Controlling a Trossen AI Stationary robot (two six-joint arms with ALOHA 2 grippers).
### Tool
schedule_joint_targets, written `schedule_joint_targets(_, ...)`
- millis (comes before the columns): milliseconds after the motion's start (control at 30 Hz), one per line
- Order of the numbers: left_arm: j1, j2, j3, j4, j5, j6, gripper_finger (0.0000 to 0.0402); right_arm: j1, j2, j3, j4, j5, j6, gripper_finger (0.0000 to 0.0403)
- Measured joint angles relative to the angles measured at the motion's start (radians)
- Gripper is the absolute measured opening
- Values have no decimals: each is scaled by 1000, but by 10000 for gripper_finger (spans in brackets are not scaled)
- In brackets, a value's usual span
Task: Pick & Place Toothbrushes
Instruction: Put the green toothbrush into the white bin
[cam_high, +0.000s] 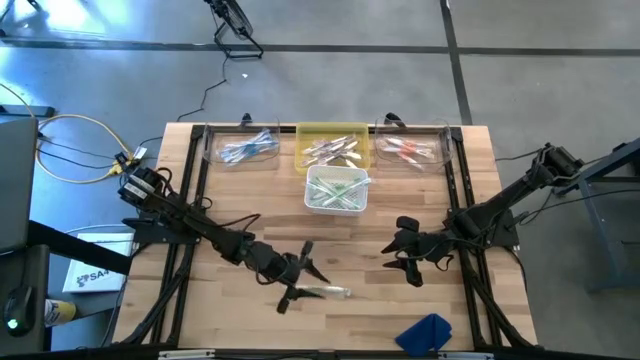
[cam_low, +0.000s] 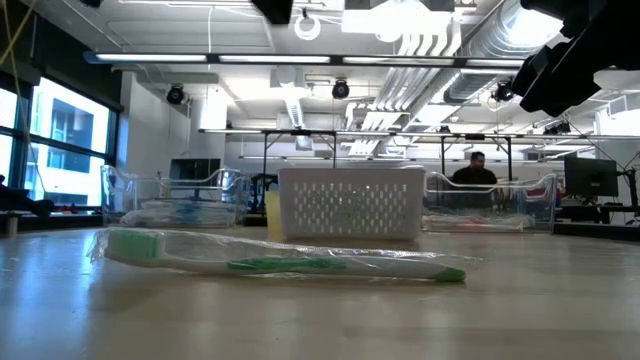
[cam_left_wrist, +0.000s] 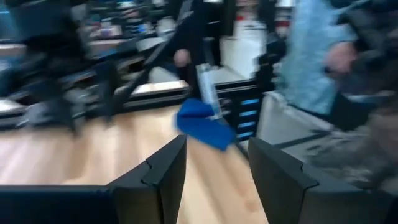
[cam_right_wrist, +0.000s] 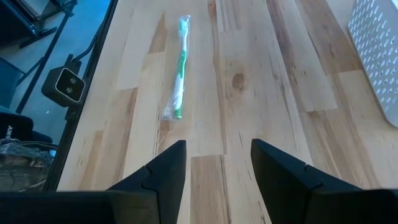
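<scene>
Wooden table lies bare around the wrapped toothbrush; left pincer and right pincer gape empty.

Looks like an open-plan robotics lab or workshop. Shows white exposed ceiling ducts and pipes under strip lighting, rows of workbenches with dark computer monitors, and a seated person far behind. Sits on a polished grey concrete floor, with yellow cables trailing beside the pale butcher-block wooden table.
</scene>
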Motion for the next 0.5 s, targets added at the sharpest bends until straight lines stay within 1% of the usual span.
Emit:
schedule_joint_targets(67, -11, 0, 39, -33, 39, 21, 168, 0, 0, 0, 0, 0, 0, 174)
schedule_joint_targets(133, -17, 0, 93, -122, 43, 65, 168, 0, 0, 0, 0, 0, 0, 174)
schedule_joint_targets(200, -28, 0, 154, -294, 40, 118, 168, 0, 0, 0, -1, 0, 0, 174)
schedule_joint_targets(267, -34, 0, 223, -508, 22, 148, 168, 0, 0, 0, 0, 0, 0, 174)
schedule_joint_targets(367, -41, 10, 314, -781, 8, 133, 168, 0, 0, 0, 0, 0, 0, 174)
schedule_joint_targets(433, -43, 16, 345, -907, 9, 106, 168, 0, 0, 0, 0, 0, 0, 174)
schedule_joint_targets(500, -48, 16, 354, -947, 5, 80, 168, 0, 0, 0, -1, 0, 0, 174)
